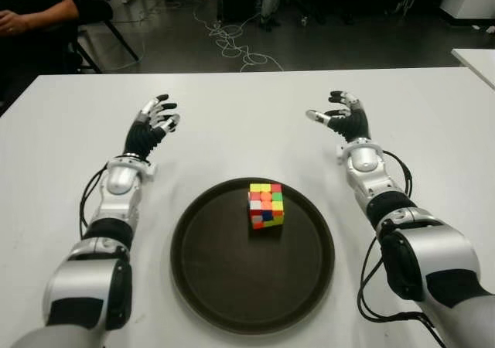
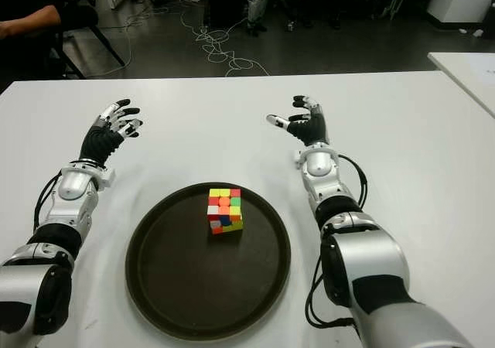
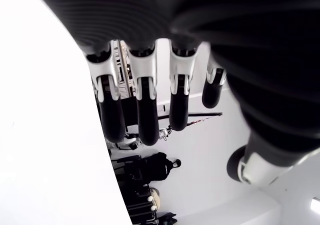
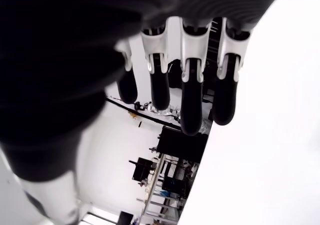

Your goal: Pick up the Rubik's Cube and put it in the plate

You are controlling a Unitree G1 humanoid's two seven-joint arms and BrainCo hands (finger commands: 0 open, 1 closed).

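Observation:
The Rubik's Cube point(image 1: 266, 205) sits upright inside the round dark plate point(image 1: 224, 286), toward its far rim, with yellow, red, green and orange stickers showing. Neither hand touches it. My left hand point(image 1: 157, 117) is out over the white table, to the left of the plate and beyond it, fingers spread and empty. My right hand point(image 1: 343, 115) mirrors it on the right side, fingers likewise spread and holding nothing. Both wrist views show straight fingers point(image 3: 145, 110) point(image 4: 191, 105) with nothing between them.
The white table point(image 1: 247, 116) stretches wide around the plate. A second white table corner point(image 1: 476, 58) shows at the far right. Beyond the far edge, cables point(image 1: 232, 42) lie on the dark floor and a person's arm point(image 1: 35, 15) shows at the far left.

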